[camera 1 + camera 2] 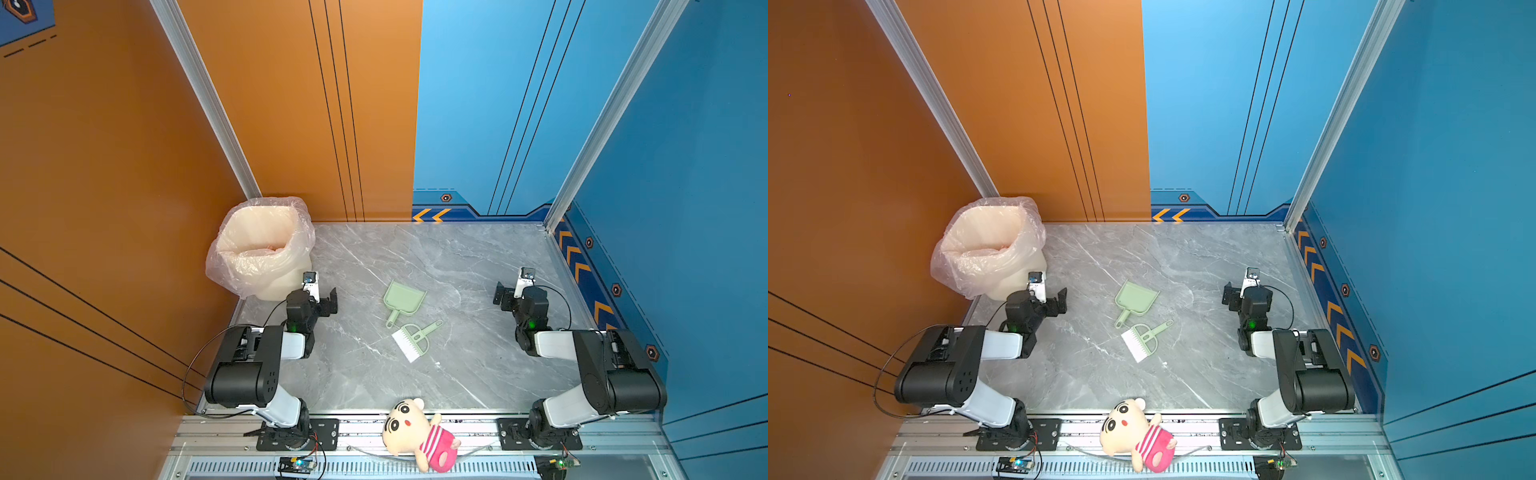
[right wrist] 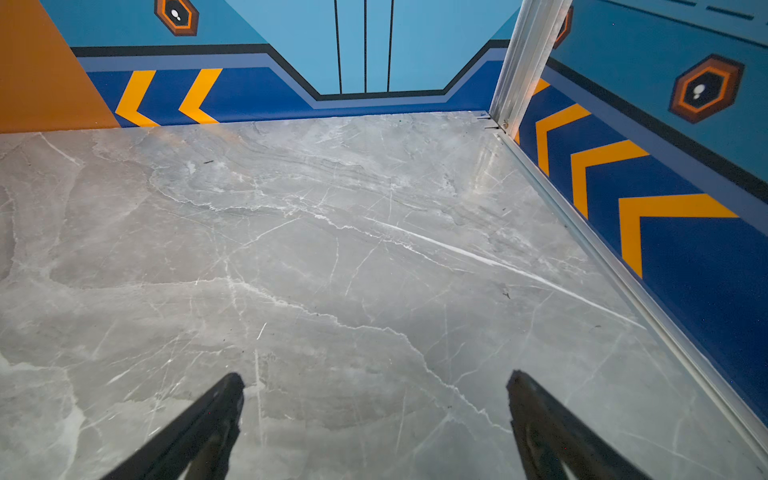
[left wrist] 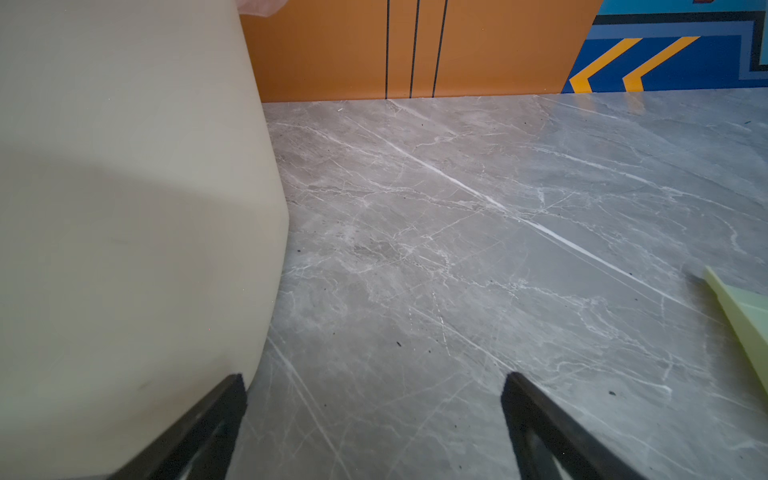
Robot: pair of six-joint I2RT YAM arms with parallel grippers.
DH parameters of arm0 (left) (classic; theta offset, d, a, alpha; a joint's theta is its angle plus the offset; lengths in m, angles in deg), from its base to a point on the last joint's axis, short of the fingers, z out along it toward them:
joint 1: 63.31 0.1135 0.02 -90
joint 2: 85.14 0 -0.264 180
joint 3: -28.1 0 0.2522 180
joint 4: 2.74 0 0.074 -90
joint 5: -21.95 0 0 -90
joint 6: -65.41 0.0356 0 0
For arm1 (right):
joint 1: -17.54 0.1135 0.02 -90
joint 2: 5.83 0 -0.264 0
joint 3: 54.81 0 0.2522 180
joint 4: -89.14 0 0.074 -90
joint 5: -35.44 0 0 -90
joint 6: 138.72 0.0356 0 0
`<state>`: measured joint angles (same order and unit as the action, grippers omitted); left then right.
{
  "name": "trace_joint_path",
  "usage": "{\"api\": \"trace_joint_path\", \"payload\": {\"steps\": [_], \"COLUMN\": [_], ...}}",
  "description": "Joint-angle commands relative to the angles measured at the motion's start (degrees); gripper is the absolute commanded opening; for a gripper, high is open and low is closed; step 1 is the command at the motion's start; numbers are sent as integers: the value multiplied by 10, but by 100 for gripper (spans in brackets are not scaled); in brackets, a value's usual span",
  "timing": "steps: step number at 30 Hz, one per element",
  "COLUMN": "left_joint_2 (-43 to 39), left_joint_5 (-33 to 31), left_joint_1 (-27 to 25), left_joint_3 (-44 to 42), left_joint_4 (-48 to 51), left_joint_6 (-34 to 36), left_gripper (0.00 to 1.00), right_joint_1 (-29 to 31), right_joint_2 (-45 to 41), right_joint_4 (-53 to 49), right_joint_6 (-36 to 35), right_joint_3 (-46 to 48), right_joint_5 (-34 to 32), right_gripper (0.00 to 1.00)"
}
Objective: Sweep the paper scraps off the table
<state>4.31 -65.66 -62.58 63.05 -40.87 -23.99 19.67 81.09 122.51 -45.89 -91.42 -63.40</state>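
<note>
Both arms low over the grey marble-patterned desk (image 1: 457, 266). Left tool (image 1: 331, 300) spread wide, gripping nothing, just beside the cream bag-lined bin (image 1: 282, 286) at the far-left corner. Right tool (image 1: 500, 294) equally released, empty, near the right edge. Mid-desk: pale green plastic dustpan (image 1: 404, 298) and pale green white-bristled brush (image 1: 413, 340), close together. Paper scraps? Cannot tell where they are; just 1 tiny white fleck (image 1: 437, 363) beside the brush.
</note>
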Motion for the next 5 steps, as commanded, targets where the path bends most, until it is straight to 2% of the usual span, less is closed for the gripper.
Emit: {"api": "trace_joint_path", "payload": {"steps": [1,5], "left_joint_2": [1,-1], "left_joint_5": [-12,-12], "left_joint_1": [-3,-3], "left_joint_3": [10,9], "left_joint_4": [0,-1], "left_joint_6": [3,3], "left_gripper": [98,98], "right_joint_1": [-3,-3], "right_joint_2": [6,6], "right_joint_4": [7,7], "right_joint_6": [3,3], "right_joint_3": [2,2], "right_joint_5": [6,6], "right_gripper": [100,100]}}
